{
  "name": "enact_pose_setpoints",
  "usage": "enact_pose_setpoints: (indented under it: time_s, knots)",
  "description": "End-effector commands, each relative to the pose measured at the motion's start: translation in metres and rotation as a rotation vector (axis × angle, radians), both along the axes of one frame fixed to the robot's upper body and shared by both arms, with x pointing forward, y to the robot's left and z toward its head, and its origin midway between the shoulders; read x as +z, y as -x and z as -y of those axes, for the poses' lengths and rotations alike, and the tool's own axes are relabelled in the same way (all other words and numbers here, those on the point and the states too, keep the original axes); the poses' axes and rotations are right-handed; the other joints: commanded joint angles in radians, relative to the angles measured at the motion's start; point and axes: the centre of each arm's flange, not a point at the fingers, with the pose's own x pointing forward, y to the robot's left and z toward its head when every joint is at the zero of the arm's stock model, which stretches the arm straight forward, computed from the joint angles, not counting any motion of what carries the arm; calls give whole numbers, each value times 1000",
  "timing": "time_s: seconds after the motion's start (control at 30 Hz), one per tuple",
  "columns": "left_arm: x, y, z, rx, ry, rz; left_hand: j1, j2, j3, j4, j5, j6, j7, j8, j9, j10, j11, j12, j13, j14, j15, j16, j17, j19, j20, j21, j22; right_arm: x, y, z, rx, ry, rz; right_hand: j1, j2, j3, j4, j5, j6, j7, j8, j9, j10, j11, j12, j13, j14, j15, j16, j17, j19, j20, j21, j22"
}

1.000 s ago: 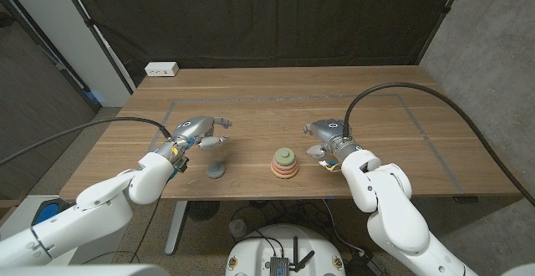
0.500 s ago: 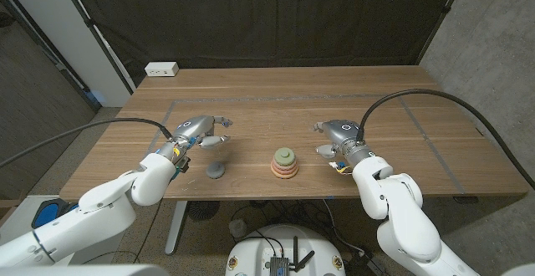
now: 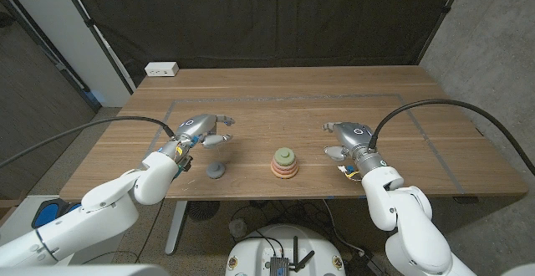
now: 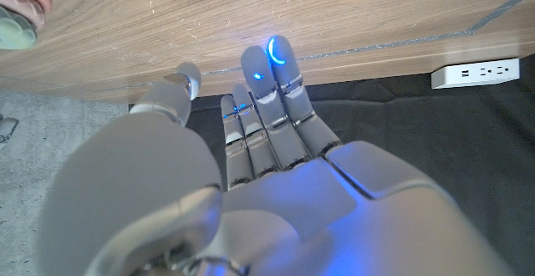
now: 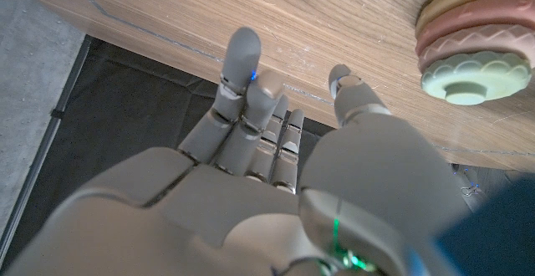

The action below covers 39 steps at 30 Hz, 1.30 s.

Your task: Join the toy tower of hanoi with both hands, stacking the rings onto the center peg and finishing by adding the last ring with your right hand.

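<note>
The grey ring [image 3: 216, 171] lies loose on the desk [image 3: 276, 100], not yet on the stacked tower [image 3: 284, 164]. Nudging that stack while placing it could topple the rings. The left robot hand [image 3: 203, 130] hovers open, holding nothing, just behind the grey ring; the right robot hand [image 3: 344, 138], also open and empty, sits beside the tower

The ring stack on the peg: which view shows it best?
The head view: the whole ring stack stands clear between both hands. The right wrist view shows its upper rings close up, cropped; the left wrist view catches an edge.
</note>
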Motion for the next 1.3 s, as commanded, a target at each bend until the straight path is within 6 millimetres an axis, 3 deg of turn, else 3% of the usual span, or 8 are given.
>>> enact_pose_setpoints:
  time_s: [0.03, 0.63, 1.3]
  knots:
    - [2, 1, 7, -9, -13, -9, -6, -2, 5, -2, 7, -4, 0, -6, 2, -7, -3, -2, 4, 3, -103, 7, 3, 6, -124, 2, 2, -10, 2, 13, -27, -19, 35, 13, 1, 8, 0, 1, 11, 2, 8, 4, -2, 3, -4, 6, 1, -7, 2, -4, 0, -53, 2, -2]
    - [1, 13, 6, 23, -36, -17, -14, -9, -2, 0, 0, -25, 6, -12, 2, -29, 2, -4, 6, -4, -103, 8, 4, -4, -121, 1, 3, -20, 7, 27, -59, -20, 45, 20, 3, 13, -1, 1, 10, -5, 8, 5, -3, 0, -5, 14, -12, -7, -8, -10, -8, -53, 0, -2]
    - [25, 33, 2, 59, -205, -117, 1, -37, -14, -12, -16, -80, 18, -22, 3, -104, 22, -22, -10, -25, -102, 10, 0, -10, -117, 6, 5, -21, 12, 28, -65, -33, 58, 24, 9, 16, 1, 3, 6, -9, 6, 5, 1, 0, -5, 22, -20, -7, -15, -14, -15, -53, -2, -3]
